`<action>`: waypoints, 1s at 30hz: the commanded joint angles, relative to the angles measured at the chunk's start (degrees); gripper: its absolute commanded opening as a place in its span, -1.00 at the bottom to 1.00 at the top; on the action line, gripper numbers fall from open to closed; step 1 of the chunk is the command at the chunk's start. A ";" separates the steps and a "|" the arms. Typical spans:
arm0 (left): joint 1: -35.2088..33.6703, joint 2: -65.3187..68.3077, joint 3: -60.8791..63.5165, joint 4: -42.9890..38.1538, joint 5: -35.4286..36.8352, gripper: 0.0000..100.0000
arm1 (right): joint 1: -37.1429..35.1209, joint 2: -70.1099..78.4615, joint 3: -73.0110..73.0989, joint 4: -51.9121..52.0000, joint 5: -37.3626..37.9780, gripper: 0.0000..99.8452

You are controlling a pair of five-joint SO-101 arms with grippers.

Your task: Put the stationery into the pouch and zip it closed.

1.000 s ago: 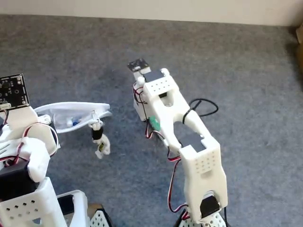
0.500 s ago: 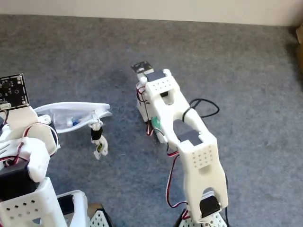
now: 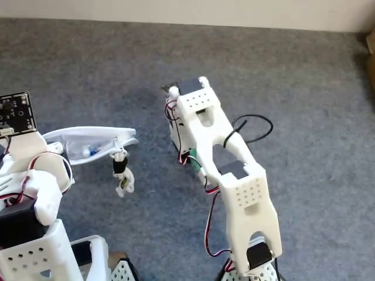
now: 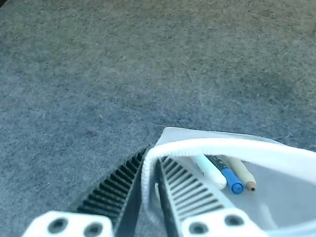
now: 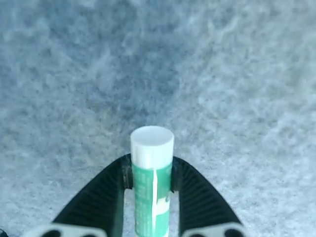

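Pouch (image 4: pixel 222 145) rim sits clamped between the left fingers (image 4: pixel 116 185), evidently to keep its mouth open. The right fingers (image 5: pixel 197 192) grip a green-and-white stick (image 5: pixel 152 148), likely for insertion.

On the grey carpeted desk (image 3: pixel 304 88) a white fabric pouch (image 3: pixel 76 142) lies open at the left, with a blue-tipped pen (image 3: pixel 92 151) showing inside and a black-and-white pull strap (image 3: pixel 122 174) trailing from its right end. The white plastic left arm (image 3: pixel 35 193) covers the pouch's left end and has a black circuit board (image 3: pixel 13 112) above it. The white plastic right arm (image 3: pixel 234 175) stretches up the middle, well apart from the pouch, and a green stick (image 3: pixel 191 156) peeks out beneath it.
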 commanded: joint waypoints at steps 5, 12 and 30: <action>-0.57 1.45 1.01 -0.18 0.62 -0.97 | -1.27 -16.48 7.16 0.92 -0.35 -0.99; -0.57 1.45 1.01 -0.09 0.62 -0.97 | -5.05 -29.93 18.77 -1.01 -0.44 -0.99; -0.57 1.45 1.10 0.09 0.62 -0.97 | -5.67 -60.35 43.91 -19.82 -0.79 -0.99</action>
